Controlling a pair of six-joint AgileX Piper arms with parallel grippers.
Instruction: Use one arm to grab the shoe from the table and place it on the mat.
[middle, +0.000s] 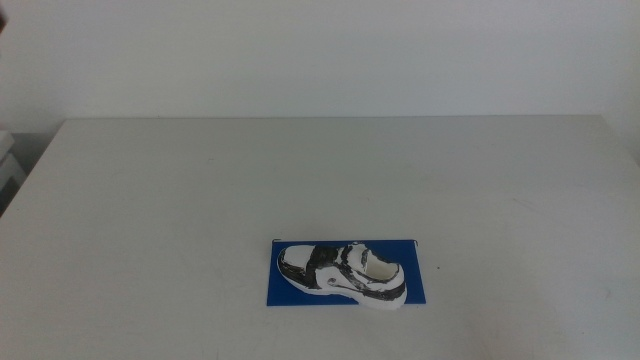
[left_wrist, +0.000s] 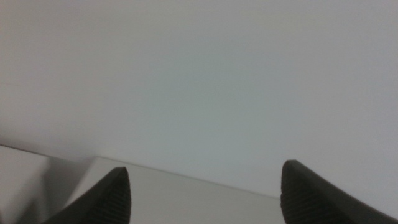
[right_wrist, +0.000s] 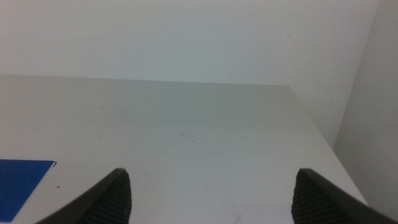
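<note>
The white-and-black shoe (middle: 342, 270) lies on its sole on the deep-blue mat (middle: 415, 285), toe to the left, near the front middle of the white table (middle: 200, 200). Of my arms, only a tip of the left gripper shows at the edge of the middle view. My left gripper (left_wrist: 202, 193) is open and empty, facing a plain wall and a table edge. My right gripper (right_wrist: 211, 196) is open and empty above the table; a corner of the mat (right_wrist: 22, 180) shows at the side of the right wrist view. The shoe is out of both wrist views.
A white object (middle: 8, 165) stands beyond the table's left edge. The table's far edge meets a plain white wall (middle: 320, 50).
</note>
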